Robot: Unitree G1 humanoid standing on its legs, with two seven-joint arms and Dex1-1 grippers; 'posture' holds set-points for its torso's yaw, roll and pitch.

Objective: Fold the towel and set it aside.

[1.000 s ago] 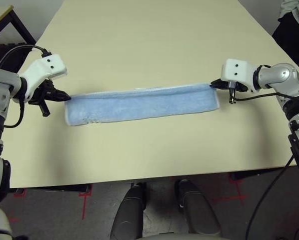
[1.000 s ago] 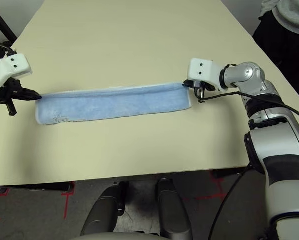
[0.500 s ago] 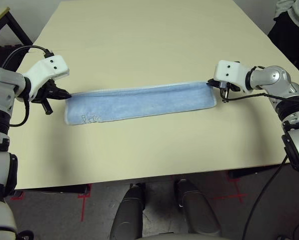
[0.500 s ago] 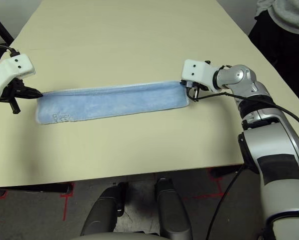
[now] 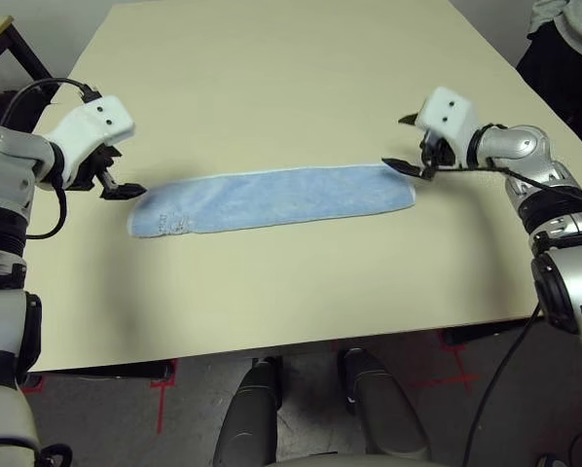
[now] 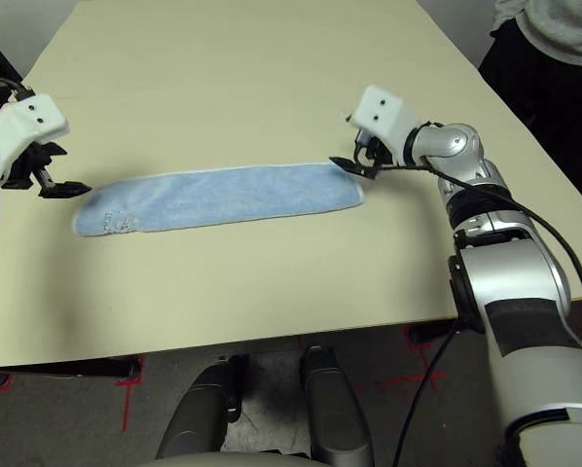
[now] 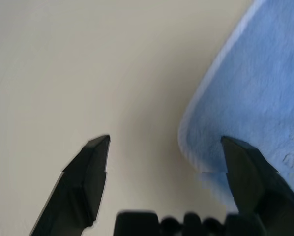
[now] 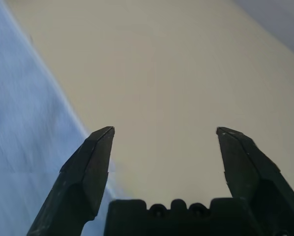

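Left gripper [image 5: 116, 173], with its two black fingers spread wide, is seen just off the left end of the towel [image 5: 272, 198], holding nothing; in the left wrist view one fingertip [image 7: 238, 152] overlaps the towel's rounded corner while the other stands over bare table. Right gripper [image 5: 408, 144] is likewise spread wide and empty, with its lower finger [image 5: 400, 166] at the towel's right end and its upper finger raised clear of it. Between the two grippers the towel is laid flat as a long, narrow light-blue strip with pale edging, a small dark mark [image 5: 170, 225] showing near its left end. The strip is carried by a cream table [image 5: 272, 78]. A person [image 6: 554, 58] is partly seen at the table's far right corner.
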